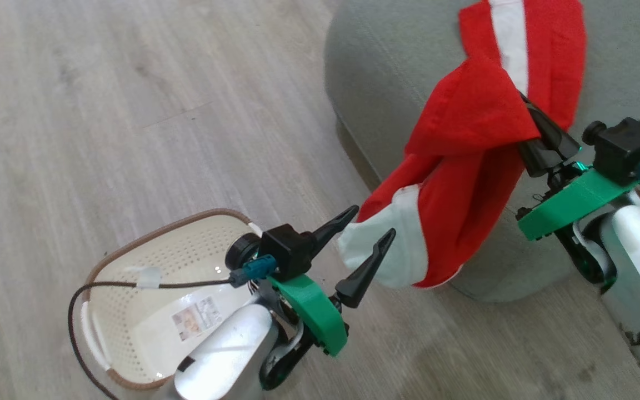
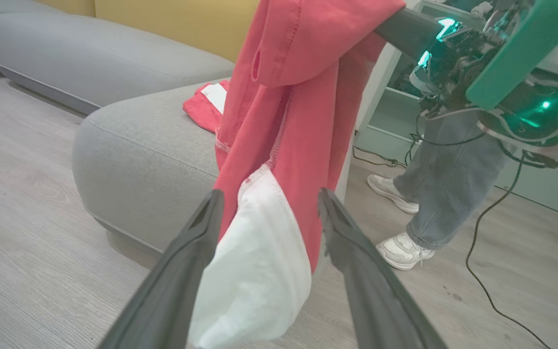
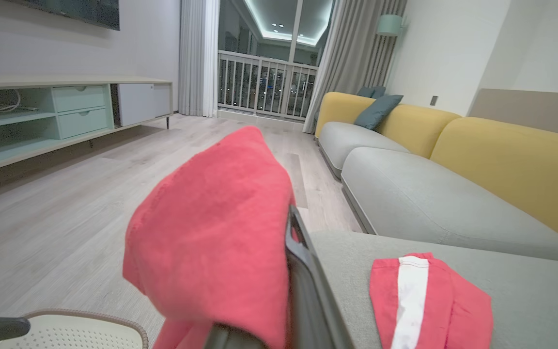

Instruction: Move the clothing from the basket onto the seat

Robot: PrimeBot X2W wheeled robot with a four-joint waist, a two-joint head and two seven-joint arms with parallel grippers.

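**Limp red garment (image 1: pixel 464 166) hangs just beside the seat (image 1: pixel 386 72)**

The right gripper (image 1: pixel 545 133) is clamped on its bunched top. It looks light and soft. The left gripper (image 1: pixel 373 221) stands apart around the white lower end, likely the best second hold.

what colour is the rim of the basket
Brown, woven-look, on the cream-white perforated basket; the head view shows it best.

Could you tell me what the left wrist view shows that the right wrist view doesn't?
Left wrist view: a person's jeans and shoes, a white cloth end inside the open left hand. Right wrist view: the basket's rim and a balcony door. Both: the red garment gripped by the shut right hand, another red piece on the grey seat.
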